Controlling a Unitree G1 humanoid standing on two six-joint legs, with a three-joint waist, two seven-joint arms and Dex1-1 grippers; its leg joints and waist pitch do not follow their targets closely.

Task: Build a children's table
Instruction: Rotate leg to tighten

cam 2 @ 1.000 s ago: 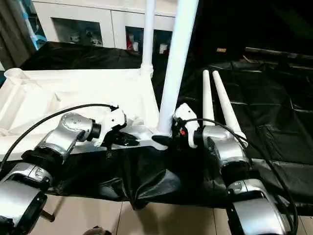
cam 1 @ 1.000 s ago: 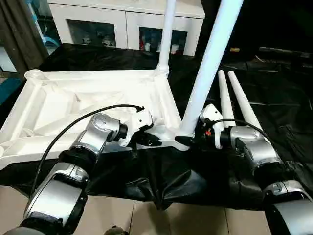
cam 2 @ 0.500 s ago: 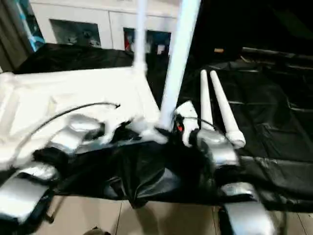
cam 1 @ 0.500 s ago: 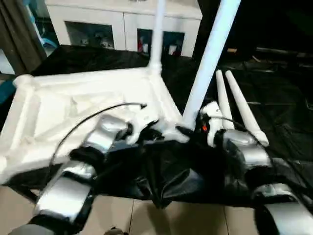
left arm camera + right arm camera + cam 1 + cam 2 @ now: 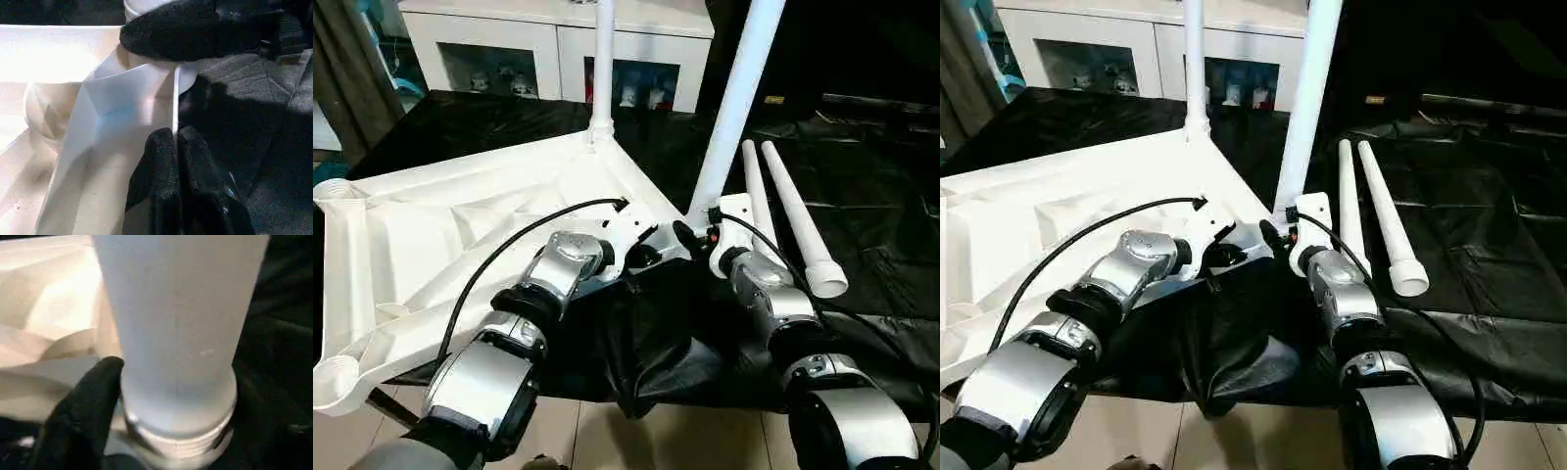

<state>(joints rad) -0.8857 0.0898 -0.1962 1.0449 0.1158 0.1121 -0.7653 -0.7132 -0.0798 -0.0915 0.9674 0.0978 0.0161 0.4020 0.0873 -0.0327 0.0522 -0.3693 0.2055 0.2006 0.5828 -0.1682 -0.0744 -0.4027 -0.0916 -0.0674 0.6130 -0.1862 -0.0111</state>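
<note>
Black-draped surface [image 5: 862, 206], upturned tabletop [image 5: 440, 235], two legs [image 5: 736, 98] upright in corner sockets.

tabletop [image 5: 460, 225] plain white, ribbed | legs [image 5: 783, 211] same white | cloth [image 5: 862, 176] glossy black | cabinet [image 5: 558, 39] white, upper left | forearms [image 5: 475, 377] silver | fingers [image 5: 166, 196] matte black

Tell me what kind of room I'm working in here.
Probably a home-like indoor room, perhaps a staged one: a white glass-door cabinet with small items stands behind, the floor is pale tile, and the upturned tabletop lies on a black sheet spread over a low platform.
</note>
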